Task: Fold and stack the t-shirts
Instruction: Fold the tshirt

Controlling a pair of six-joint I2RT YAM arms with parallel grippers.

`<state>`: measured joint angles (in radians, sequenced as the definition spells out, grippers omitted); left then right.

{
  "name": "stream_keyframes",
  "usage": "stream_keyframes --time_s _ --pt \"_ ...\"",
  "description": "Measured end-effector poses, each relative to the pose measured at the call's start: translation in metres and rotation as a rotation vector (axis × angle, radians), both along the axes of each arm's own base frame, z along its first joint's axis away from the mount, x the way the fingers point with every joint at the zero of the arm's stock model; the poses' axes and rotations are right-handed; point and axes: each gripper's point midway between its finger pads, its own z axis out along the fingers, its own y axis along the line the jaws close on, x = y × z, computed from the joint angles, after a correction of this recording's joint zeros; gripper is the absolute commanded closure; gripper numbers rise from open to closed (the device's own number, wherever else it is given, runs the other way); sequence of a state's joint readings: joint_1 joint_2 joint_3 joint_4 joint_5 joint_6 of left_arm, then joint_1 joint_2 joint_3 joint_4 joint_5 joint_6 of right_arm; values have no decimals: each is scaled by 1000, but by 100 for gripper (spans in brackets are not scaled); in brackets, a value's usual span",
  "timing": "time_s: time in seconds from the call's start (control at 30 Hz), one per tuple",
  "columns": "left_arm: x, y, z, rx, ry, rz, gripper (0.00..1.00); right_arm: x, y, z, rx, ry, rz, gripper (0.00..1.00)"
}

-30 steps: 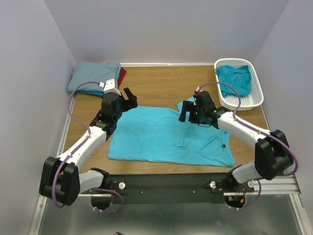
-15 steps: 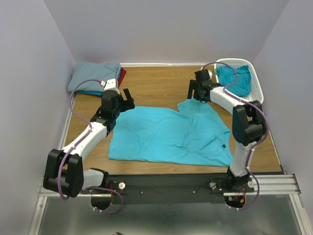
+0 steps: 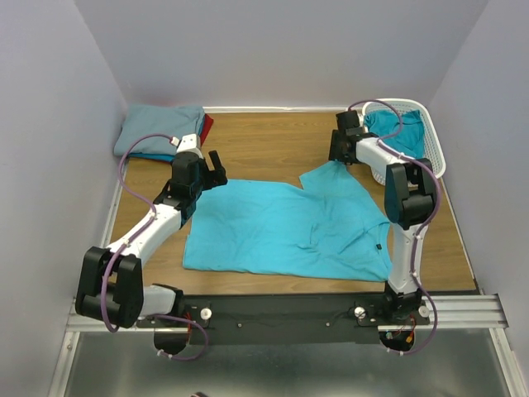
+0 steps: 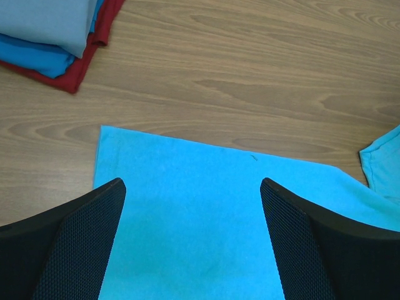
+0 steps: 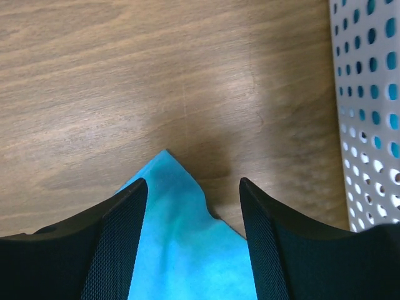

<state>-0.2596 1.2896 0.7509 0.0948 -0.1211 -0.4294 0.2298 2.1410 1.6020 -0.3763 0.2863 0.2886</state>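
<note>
The right pincer (image 5: 192, 184) has swung from mid-shirt to the far sleeve tip beside the basket (image 3: 434, 157), jaws narrowing, not yet clamped. The turquoise t-shirt (image 3: 281, 227) lies flat on the tabletop (image 3: 264, 149); the left pincer (image 4: 192, 184) waits wide. A fold looks imminent.

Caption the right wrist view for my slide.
Open right end effector above one corner of the turquoise tee, basket alongside.

We record bright, even, diffuse light from above, casting only faint soft-edged shadows on the table (image 3: 273, 141), the turquoise t-shirt (image 3: 273, 231) vividly saturated, the overhead view slightly soft and grainy, both wrist views sharp on the wood grain.
</note>
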Motion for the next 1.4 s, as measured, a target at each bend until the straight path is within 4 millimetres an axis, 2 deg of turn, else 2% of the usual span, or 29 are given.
stream_keyframes --time_s 0.5,0.8,0.87,1.17,1.4 --pt "1 4 -5 8 13 6 4 2 12 -16 31 34 65 42" --pt "2 6 -5 13 12 8 4 8 17 -17 45 29 94 53" --pt "2 6 -5 14 13 8 4 9 18 -17 47 28 98 56" --pt "2 6 -10 19 24 8 4 12 22 -17 56 21 128 98" --pt "14 16 -32 68 110 41 14 13 22 -17 53 21 134 100"
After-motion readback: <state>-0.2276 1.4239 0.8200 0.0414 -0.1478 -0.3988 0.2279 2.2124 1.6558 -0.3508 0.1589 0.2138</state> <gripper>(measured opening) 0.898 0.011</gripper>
